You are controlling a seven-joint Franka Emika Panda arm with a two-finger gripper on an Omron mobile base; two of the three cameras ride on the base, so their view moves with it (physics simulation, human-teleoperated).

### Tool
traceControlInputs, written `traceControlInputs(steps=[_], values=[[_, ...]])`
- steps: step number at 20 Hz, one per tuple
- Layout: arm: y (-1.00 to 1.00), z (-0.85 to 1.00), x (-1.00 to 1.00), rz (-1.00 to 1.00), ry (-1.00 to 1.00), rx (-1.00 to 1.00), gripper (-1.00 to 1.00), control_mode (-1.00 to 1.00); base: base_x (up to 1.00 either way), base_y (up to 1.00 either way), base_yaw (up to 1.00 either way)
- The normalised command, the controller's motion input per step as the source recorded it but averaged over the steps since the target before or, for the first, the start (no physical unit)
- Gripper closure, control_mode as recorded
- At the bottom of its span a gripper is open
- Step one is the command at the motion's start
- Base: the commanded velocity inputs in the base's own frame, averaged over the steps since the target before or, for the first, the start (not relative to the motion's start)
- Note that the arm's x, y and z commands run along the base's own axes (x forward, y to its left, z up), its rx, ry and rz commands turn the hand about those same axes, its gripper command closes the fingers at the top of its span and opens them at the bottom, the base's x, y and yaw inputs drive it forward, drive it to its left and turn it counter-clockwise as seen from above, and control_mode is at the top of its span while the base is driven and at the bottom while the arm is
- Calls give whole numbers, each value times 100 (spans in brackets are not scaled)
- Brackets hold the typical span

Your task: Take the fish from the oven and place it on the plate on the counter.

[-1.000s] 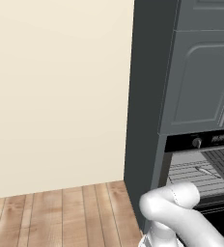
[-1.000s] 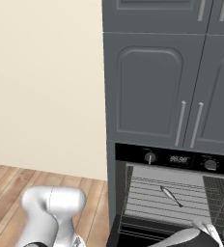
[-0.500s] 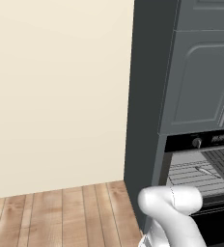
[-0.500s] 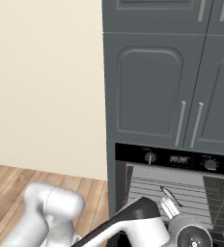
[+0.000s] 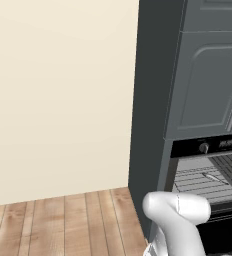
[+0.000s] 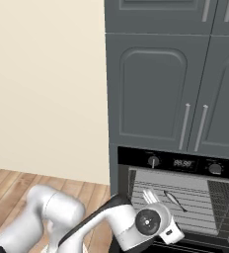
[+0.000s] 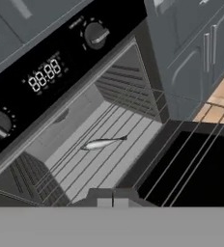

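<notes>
We read gripper [image 7: 112, 202] as pressed together, empty, aimed at fish [image 7: 102, 143] lying on oven [image 6: 185, 163] rack w/ door open, approach pending.

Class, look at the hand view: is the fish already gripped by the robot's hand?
No. The fish lies alone on the wire rack inside the open oven, apart from the shut hand.

The fish [image 7: 103, 143] lies on a rack [image 7: 133, 144] inside the oven [image 6: 185, 197].
</notes>
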Motion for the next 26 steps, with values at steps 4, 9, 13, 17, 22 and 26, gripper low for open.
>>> traceControlInputs(steps=[4,9,13,17,22,26], values=[[-4,0,33,0,17,0,-100,-100,0,0,0],[-28,0,42,15,26,-1,-100,-100,0,0,0],[-28,-6,36,28,25,0,-100,-100,0,0,0],[-18,-50,17,36,4,1,-100,-100,0,0,0],[-2,-55,0,35,-3,3,-100,-100,0,0,0],[0,-17,1,32,-5,0,-100,-100,0,0,0]])
